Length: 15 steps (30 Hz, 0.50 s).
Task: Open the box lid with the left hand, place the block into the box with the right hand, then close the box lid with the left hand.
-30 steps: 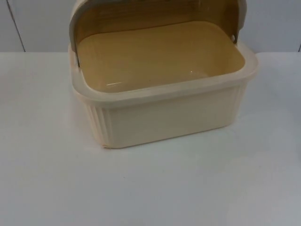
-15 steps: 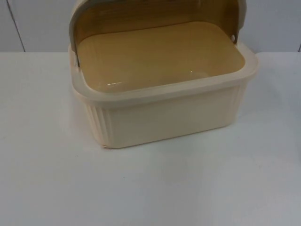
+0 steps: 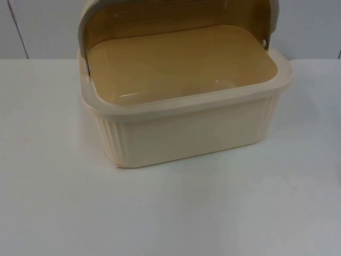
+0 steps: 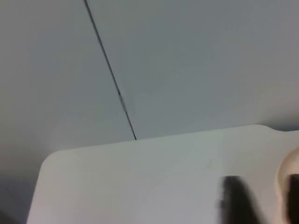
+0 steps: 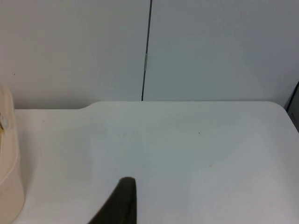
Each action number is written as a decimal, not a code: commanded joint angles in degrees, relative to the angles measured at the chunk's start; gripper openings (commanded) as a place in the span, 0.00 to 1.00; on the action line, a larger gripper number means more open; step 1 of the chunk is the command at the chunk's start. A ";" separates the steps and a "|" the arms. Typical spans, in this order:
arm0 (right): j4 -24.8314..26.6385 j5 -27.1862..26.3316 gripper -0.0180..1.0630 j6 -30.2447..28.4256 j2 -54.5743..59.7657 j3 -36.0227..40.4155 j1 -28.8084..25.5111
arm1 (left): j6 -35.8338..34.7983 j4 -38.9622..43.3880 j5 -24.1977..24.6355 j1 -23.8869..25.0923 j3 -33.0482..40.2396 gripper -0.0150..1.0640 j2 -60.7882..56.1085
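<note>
Beside the left end effector (image 4: pixel 259 205), fingers apart, the cream box (image 3: pixel 181 114) stands with its lid (image 3: pixel 176 13) raised. Thin stiff plastic (probably light, slippery): take the lid's front edge. Whether the right end effector (image 5: pixel 122 205) is apart or together, I cannot tell.

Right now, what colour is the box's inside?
Tan-yellow inside the cream box, clearest in the top view.

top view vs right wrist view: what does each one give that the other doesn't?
Top view alone: the cream box's whole ribbed front wall, its bare yellow inside with no block in it, and the lid swung up and back behind the opening.

Right wrist view alone: a black fingertip of the right gripper over the white table, plus the table's far edge, where a dark seam runs down the partition.

Shared: the box, seen from the wrist as a cream side edge, the white table and the grey partition.
</note>
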 commanded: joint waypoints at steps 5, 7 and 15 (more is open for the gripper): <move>-0.02 0.04 0.98 0.11 -0.07 -0.37 0.28 | -0.85 -5.88 -2.72 0.26 0.04 0.97 -1.60; -0.02 0.04 0.98 0.11 -0.07 -0.37 0.28 | -0.85 -5.88 -3.06 0.26 0.03 0.97 -2.27; -0.14 -0.42 0.98 0.11 -0.07 -0.37 0.28 | -0.85 -5.64 -5.20 0.13 0.03 0.97 -10.82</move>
